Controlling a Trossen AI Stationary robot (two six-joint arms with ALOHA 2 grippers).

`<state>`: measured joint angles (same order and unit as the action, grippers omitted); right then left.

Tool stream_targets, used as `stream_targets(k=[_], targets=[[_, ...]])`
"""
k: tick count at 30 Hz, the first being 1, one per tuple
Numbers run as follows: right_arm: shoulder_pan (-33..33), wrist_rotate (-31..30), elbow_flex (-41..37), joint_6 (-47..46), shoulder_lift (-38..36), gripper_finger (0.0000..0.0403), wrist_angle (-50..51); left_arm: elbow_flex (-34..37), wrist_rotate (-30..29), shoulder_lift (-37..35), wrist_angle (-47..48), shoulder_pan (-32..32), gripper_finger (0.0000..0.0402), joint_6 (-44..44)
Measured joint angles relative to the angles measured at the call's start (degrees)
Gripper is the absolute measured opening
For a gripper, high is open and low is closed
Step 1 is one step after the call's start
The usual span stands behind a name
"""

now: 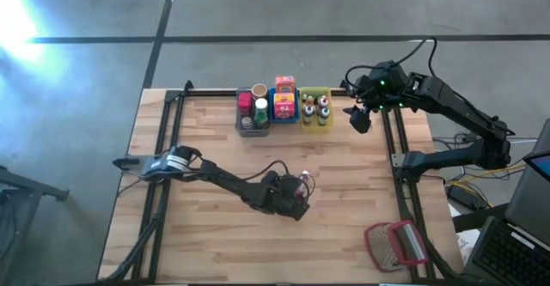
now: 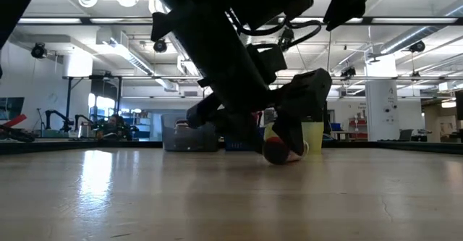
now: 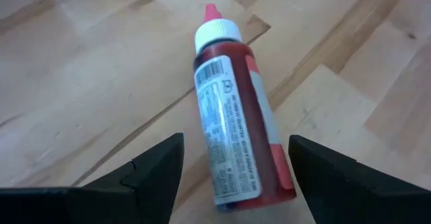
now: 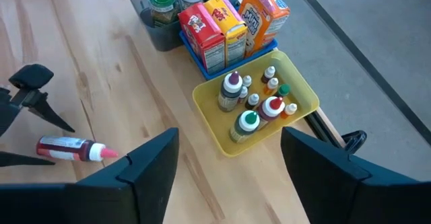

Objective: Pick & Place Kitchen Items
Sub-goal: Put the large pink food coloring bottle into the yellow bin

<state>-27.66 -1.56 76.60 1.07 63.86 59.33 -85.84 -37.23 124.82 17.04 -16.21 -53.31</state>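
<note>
Our left gripper [image 3: 236, 167] sits low at mid-table, fingers apart on either side of the red bottle [image 3: 236, 116] lying flat on the wood, not yet clamped. Closing off-centre could roll or squirt it away, we judge. Our right gripper [image 4: 229, 163] hangs empty and apart to the right of the bins. The yellow bin [image 4: 300, 113] holds small capped bottles, the blue bin [image 1: 285, 117] boxes, the grey bin [image 1: 244, 123] jars.
</note>
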Motion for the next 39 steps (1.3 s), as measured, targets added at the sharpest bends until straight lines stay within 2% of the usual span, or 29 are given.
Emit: stream_targets(k=[11, 18, 25, 32, 39], targets=[[0.0, 0.0, 0.0, 0.0, 0.0, 0.0227, 0.0, 0.1, 0.3, 1.0, -0.1, 0.1, 0.0267, 2.5], [0.0, 0.0, 0.0, 0.0, 0.0, 0.022, 0.0, 0.1, 0.3, 1.1, -0.1, 0.4, 0.0204, 2.6], [0.0, 0.0, 0.0, 0.0, 0.0, 0.0239, 0.0, 0.0, 0.3, 1.1, 0.8, 0.4, 0.0149, 7.1], [0.0, 0.0, 0.0, 0.0, 0.0, 0.0266, 0.0, -0.1, 0.0, 0.7, 5.4, 0.4, 0.016, 12.8], [0.0, 0.0, 0.0, 0.0, 0.0, 0.0292, 0.0, 0.3, -0.2, -0.4, 9.0, 0.4, 0.0151, 19.9]])
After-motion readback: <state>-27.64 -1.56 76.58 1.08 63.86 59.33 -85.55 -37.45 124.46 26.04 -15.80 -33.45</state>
